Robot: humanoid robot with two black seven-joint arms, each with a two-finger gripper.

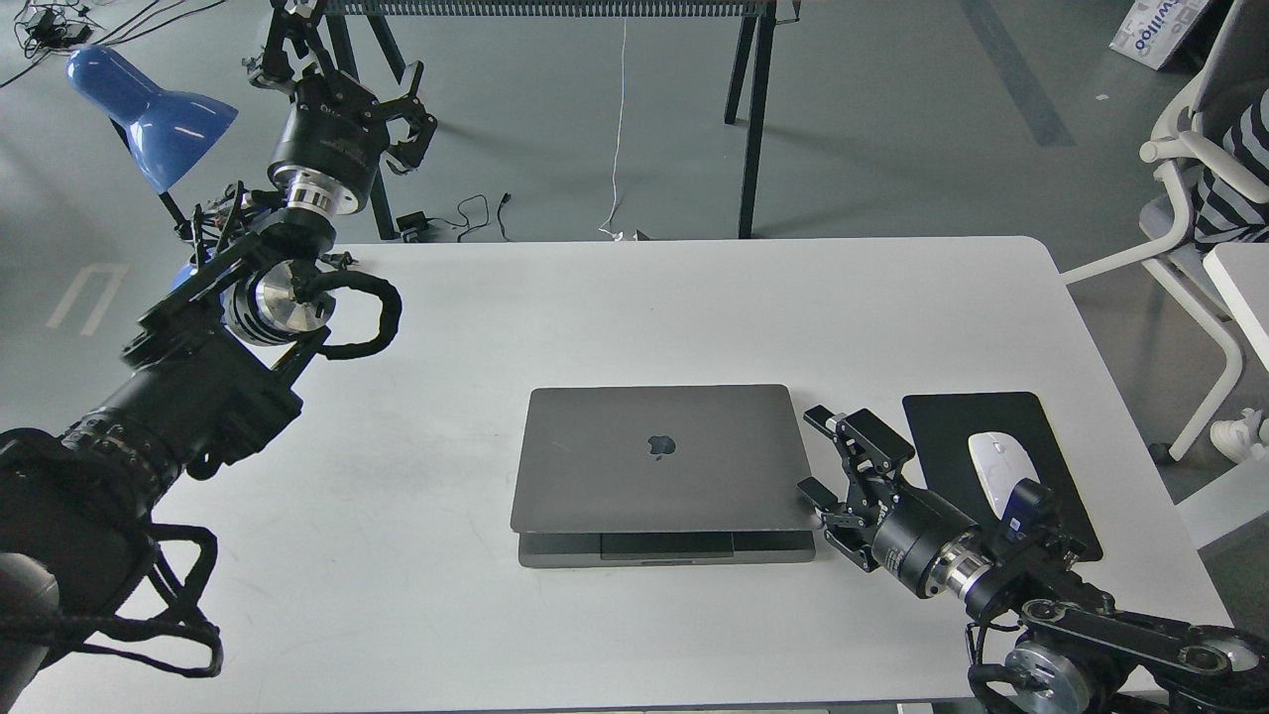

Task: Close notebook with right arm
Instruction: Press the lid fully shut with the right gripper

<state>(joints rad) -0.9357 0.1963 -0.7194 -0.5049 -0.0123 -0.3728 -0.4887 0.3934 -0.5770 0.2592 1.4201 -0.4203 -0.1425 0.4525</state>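
Space-grey notebook (659,466) lies at the centre of the white counter (496,297), a little toward the near edge. Lid is almost down, dark apple logo facing up; a thin strip of the base w/ the trackpad shows under the lid's near edge, so not fully shut.

Right pincer (811,458) sits just beside the notebook's right edge, close to the near-right corner. Its two black fingers are apart, gripping nothing; one tip is by the lid's right side, the other near the corner. Can't tell if a fingertip touches the lid. The right arm (1001,575) comes in from the near right, low over the counter.

Right of the pincer, a black mouse pad (942,436) lies flat w/ a white mouse (1001,462) on it; the arm partly covers the pad's near end.

Left pincer (416,119) is well away, raised past the far-left corner of the counter, fingers spread & empty. Blue lamp (149,109) stands just left of it.

Far side: grey floor, black trestle legs (753,119), loose cables. Far right: a white chair (1190,198).
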